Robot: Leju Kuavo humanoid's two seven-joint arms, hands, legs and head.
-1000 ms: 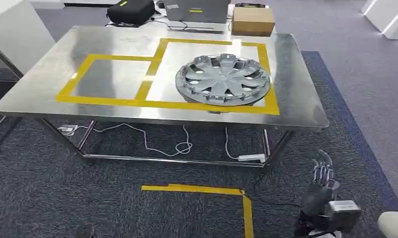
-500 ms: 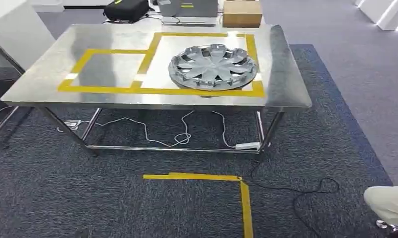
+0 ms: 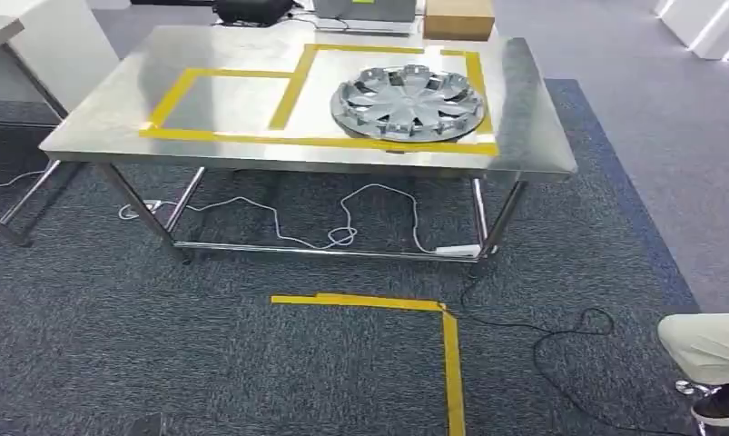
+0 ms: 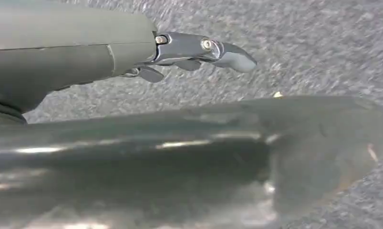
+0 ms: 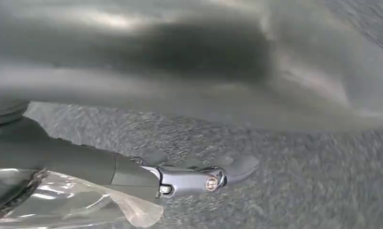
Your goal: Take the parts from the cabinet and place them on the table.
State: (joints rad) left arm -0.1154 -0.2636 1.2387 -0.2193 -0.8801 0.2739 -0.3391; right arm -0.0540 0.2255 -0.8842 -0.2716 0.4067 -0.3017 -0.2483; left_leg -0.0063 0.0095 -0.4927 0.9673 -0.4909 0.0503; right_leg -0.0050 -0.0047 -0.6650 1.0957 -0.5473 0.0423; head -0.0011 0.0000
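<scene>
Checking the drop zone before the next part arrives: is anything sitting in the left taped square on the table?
Nothing visible does. The left taped square on the steel table is bare; the wheel cover lies in the neighbouring right square.

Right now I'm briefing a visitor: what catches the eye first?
The silver hubcap lying flat on the steel table, inside the right-hand yellow tape outline. Next, the yellow tape corner on the dark carpet in front of the table, and white cables trailing beneath it.
</scene>
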